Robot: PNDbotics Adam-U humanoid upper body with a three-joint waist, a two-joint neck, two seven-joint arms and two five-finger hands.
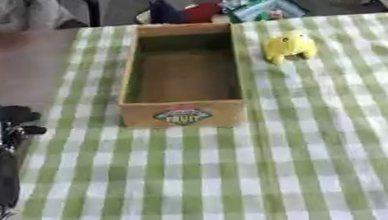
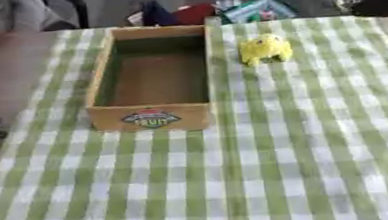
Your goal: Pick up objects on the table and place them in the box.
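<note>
Box (image 1: 183, 114): open-topped, empty, mid-bench, ready to receive.
Yellow toy (image 1: 290, 47): just right of the box, untouched (my next pick, I judge).
My left hand (image 1: 2, 130): left of the box; fingers' state I cannot tell.

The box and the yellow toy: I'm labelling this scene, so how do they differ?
The box is brown, rectangular, open-topped and empty; the yellow toy is rounded and much smaller. The box carries a printed label on its near wall; the yellow toy shows none. Both rest on the green checked cloth, side by side.
</note>
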